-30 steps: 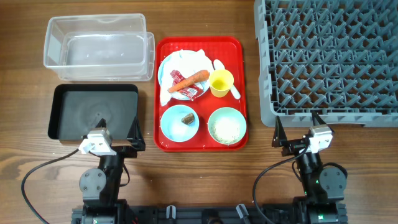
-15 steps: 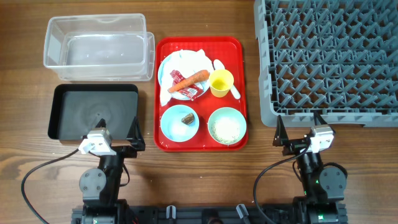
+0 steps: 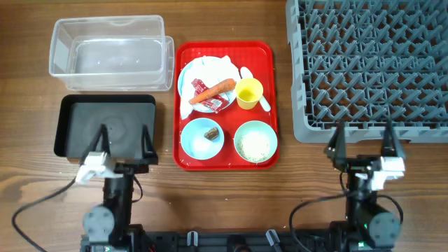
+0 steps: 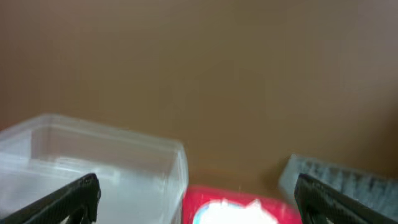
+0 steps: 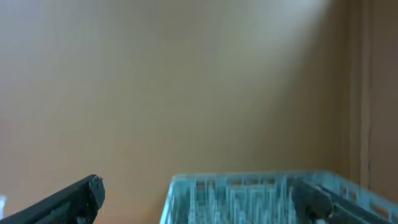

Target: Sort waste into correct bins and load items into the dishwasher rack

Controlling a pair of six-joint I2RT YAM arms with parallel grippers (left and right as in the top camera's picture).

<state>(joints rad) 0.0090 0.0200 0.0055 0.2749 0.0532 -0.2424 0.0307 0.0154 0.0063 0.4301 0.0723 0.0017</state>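
**Tools: both open, nothing held**

Left tool (image 3: 124, 140) spread wide and empty, fingers over the near edge of the black tray (image 3: 66, 126). Right tool (image 3: 362, 140) likewise wide and empty, fingertips at the near edge of the dishwasher rack (image 3: 371, 63).

Bins, left on the wooden tabletop (image 3: 231, 203):
- clear tub (image 3: 110, 54): transparent plastic, rectangular, rounded corners, far side
- black tray: shallow, matte, rectangular, just in front of the tub

Red serving tray (image 3: 268, 66), glossy plastic, between bins and rack:
- round light blue plate (image 3: 186, 78) at the back, with crumpled white tissue (image 3: 218, 65), smooth orange carrot (image 3: 213, 91) lying across it, and red printed wrapper (image 3: 218, 105) under the carrot; print too small to read
- small yellow cup (image 3: 248, 93), upright, touching the plate's right side
- light blue bowl (image 3: 192, 143) front left, small brown lump (image 3: 210, 131) inside
- pale green bowl (image 3: 239, 133) front right, white rice-like grains (image 3: 255, 145) inside

Rack: grey plastic grid, rows of upright pegs, far right. No readable labels anywhere. Wrist views blurred: tub, red tray and rack edges only.
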